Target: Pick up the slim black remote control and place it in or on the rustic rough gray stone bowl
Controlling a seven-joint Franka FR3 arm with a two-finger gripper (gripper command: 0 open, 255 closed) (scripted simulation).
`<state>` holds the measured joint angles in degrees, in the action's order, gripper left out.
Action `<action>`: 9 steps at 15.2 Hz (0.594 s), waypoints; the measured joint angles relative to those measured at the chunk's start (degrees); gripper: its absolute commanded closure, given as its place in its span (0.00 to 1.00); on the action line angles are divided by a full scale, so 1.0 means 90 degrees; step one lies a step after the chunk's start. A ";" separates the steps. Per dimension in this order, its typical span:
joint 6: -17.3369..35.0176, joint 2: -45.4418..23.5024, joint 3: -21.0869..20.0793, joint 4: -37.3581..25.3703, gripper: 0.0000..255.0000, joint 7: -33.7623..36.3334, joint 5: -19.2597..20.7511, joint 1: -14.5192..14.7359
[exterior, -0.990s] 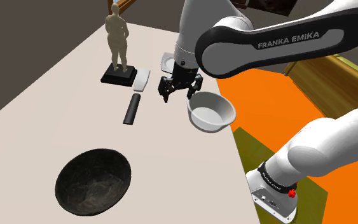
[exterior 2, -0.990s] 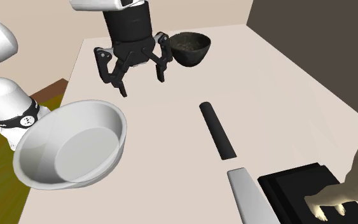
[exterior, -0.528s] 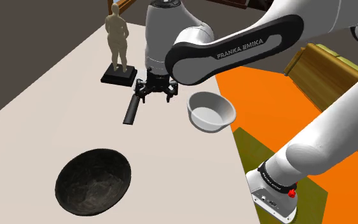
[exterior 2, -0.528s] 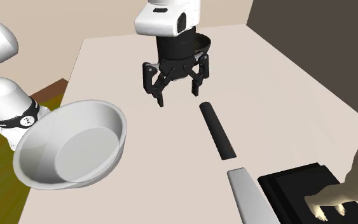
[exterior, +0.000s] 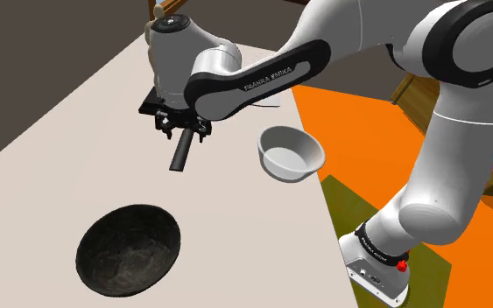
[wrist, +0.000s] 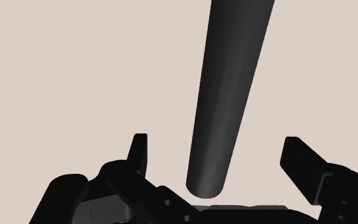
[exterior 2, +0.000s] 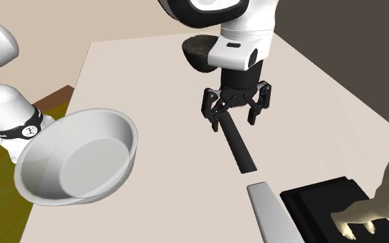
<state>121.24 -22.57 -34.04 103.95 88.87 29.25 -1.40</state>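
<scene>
The tool (wrist: 220, 156) hangs over the slim black remote (wrist: 234, 83) with its fingers (wrist: 139, 151) spread. One finger stands on each side of the remote's narrow body, and neither touches it. The remote lies flat on the pale surface (wrist: 75, 70), and in the wrist view its rounded end sits between the fingers.

The step in hand looks like the final descent and closing. The fingers already line up across the short width, so the wrist should hold its angle and go straight down. A grip this close to the end could let the long body sag or swing. Shifting a little toward the middle before closing would be wiser. The fingertips should reach low on the sides before they squeeze.

Just beyond the remote lie a grey slab (exterior 2: 272, 214) and a figurine's black base (exterior 2: 327, 203), so no sideways sweep that way. The white bowl (exterior: 290, 153) sits near the surface's edge.

The rough dark stone bowl (exterior: 129, 248) is well apart from the remote. The lift should clear its rim before carrying across.
</scene>
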 measured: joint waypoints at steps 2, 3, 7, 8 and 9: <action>-0.0058 -0.0296 0.0117 -0.0285 0.00 0.0228 0.0185 0.0156; -0.0025 -0.0379 0.0154 -0.0318 0.00 0.0284 0.0244 0.0186; 0.0188 -0.0561 0.0254 -0.0257 0.00 0.0389 0.0399 0.0205; 0.0263 -0.0620 0.0286 -0.0234 0.00 0.0416 0.0449 0.0208; 0.0291 -0.0654 0.0302 -0.0233 0.00 0.0430 0.0473 0.0214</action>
<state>123.86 -28.45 -31.32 101.85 92.74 33.51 0.53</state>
